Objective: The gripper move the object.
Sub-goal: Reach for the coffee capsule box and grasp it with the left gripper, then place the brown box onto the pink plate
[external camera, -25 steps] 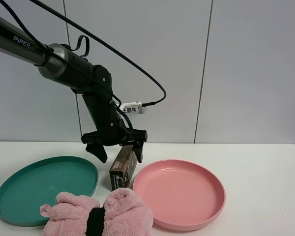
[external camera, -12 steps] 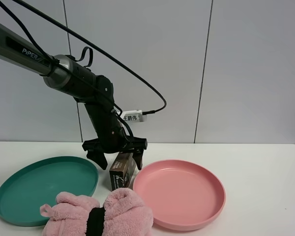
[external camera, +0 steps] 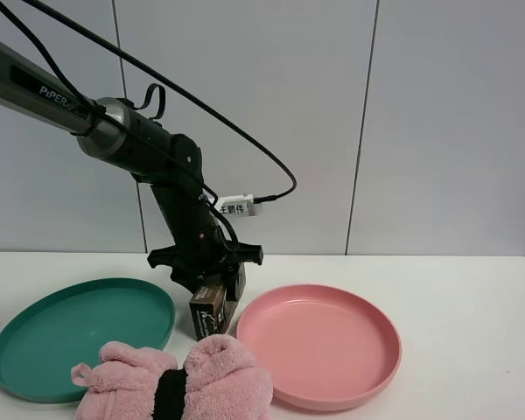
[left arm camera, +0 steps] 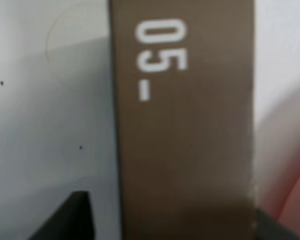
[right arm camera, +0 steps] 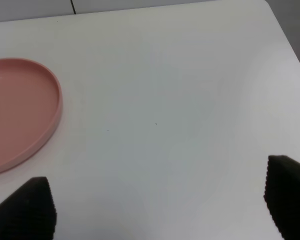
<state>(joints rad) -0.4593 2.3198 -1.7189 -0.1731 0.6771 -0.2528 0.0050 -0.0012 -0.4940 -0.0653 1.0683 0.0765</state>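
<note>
The dark brown box [external camera: 210,317] with white print lies on the white table between the two plates, its printed end toward the camera. My left gripper [external camera: 213,287], a black claw on a thick black arm with a white tag [external camera: 238,208], reaches down over the box's far part with its fingers closed against the box's sides. In the left wrist view the box [left arm camera: 185,140] fills the middle between the two fingertips of the left gripper [left arm camera: 172,216]. My right gripper [right arm camera: 157,197] is open and empty over bare table; it does not show in the exterior view.
A green plate [external camera: 35,378] lies left of the box and a pink plate [external camera: 387,350] right of it; the pink plate's rim also shows in the right wrist view [right arm camera: 57,107]. A fluffy pink plush with a black band [external camera: 175,381] lies in front of the box.
The left gripper has come down over the box and its fingers have closed from wide open onto the box's sides. The box's near end has shifted slightly.
</note>
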